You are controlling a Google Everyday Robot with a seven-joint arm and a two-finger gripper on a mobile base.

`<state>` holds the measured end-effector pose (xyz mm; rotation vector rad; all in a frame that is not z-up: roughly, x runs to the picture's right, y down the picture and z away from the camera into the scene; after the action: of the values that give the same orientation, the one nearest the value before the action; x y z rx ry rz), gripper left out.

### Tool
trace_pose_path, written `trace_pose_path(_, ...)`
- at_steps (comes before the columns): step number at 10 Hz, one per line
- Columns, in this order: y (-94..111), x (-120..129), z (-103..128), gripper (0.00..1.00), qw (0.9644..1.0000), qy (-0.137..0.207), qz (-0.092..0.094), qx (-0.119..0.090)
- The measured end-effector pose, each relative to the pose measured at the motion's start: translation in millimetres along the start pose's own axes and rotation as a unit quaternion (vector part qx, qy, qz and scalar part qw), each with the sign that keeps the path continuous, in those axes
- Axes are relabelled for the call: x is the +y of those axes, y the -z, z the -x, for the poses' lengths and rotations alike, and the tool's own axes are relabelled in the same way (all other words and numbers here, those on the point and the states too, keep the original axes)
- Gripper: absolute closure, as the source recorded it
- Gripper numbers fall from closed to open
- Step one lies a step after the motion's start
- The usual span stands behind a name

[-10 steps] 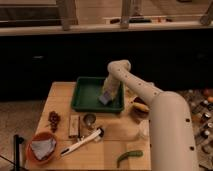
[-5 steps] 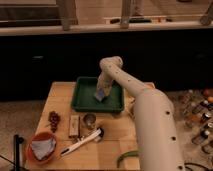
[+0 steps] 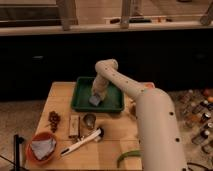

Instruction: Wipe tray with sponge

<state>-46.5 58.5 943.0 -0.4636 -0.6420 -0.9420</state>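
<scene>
Shoving the sponge (image 3: 95, 101) against the wall of the tray (image 3: 113, 99) could skid it. The gripper (image 3: 97, 95) sits low inside — its grip I cannot tell.

No text, label, brand, number or sign can be read here. The small bottles (image 3: 199, 111) at 3 o'clock of the tabletop (image 3: 112, 145) are too small for any label to be read. The claw (image 3: 96, 97) is low inside the green tray (image 3: 116, 103), at the sponge (image 3: 94, 101), a little toward 7 o'clock from the middle of the tray, and it bears no marking that I can read.
</scene>
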Motion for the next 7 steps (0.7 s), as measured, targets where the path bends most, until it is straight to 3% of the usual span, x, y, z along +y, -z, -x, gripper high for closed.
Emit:
trace_pose_path(3,8.9,27.8,0.0,0.99,1.0000,-0.010,-0.002,0.000)
trace_pose_path(5,17.4,45.7,-13.6,0.99,0.9994,-0.031,-0.002,0.014)
trace_pose_path(7,21.7,47.7,-29.1,0.99,0.9984,-0.047,0.000,0.030)
